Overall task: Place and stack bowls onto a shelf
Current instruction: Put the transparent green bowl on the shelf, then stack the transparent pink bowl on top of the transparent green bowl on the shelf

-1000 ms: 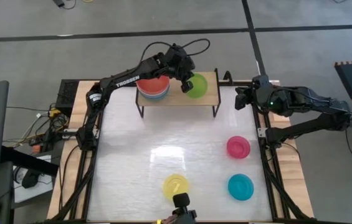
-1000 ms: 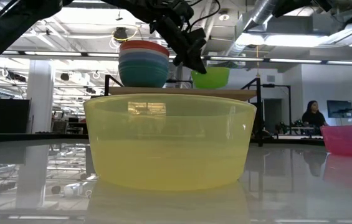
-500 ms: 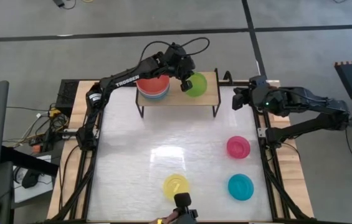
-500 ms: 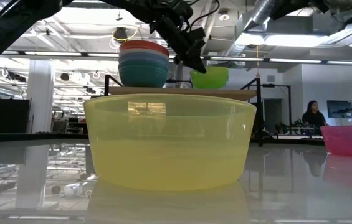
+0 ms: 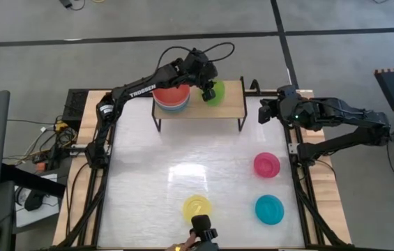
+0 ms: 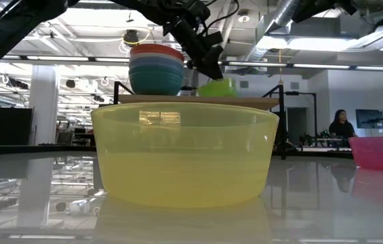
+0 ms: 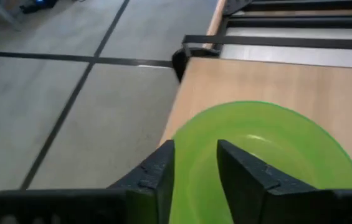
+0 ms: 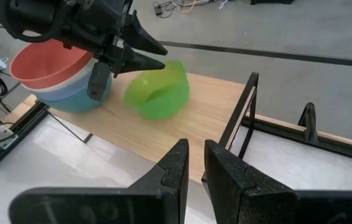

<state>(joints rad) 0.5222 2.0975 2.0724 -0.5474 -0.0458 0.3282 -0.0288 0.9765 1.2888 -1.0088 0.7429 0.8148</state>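
Note:
The shelf (image 5: 231, 108) stands at the table's far edge. On its left end sits a stack of several bowls (image 5: 171, 97), red on top. Beside the stack a lime green bowl (image 8: 157, 93) lies tilted on the wooden top, its mouth turned sideways. My left gripper (image 7: 194, 149) is open just above the green bowl's rim, one finger over the inside and one at the outer edge. My right gripper (image 8: 195, 152) hovers off the shelf's right end, its fingers slightly apart with nothing between them. My left gripper comes slanting down at the green bowl's rim (image 7: 191, 134), and the rim runs under the gap between its fingers. I cannot tell whether either finger touches the bowl, which rests tilted on the shelf top.
A pink bowl (image 5: 266, 165) and a cyan bowl (image 5: 269, 209) sit on the table's right side, and a yellow bowl (image 5: 197, 208) near the front edge. The shelf's right half is bare wood. A person (image 6: 340, 125) sits far off in the room.
The lime green bowl has dropped a little and tipped over. It was upright and level beside the stack and now lies tilted on the shelf top, nearer the stack. My left gripper has stayed over it.

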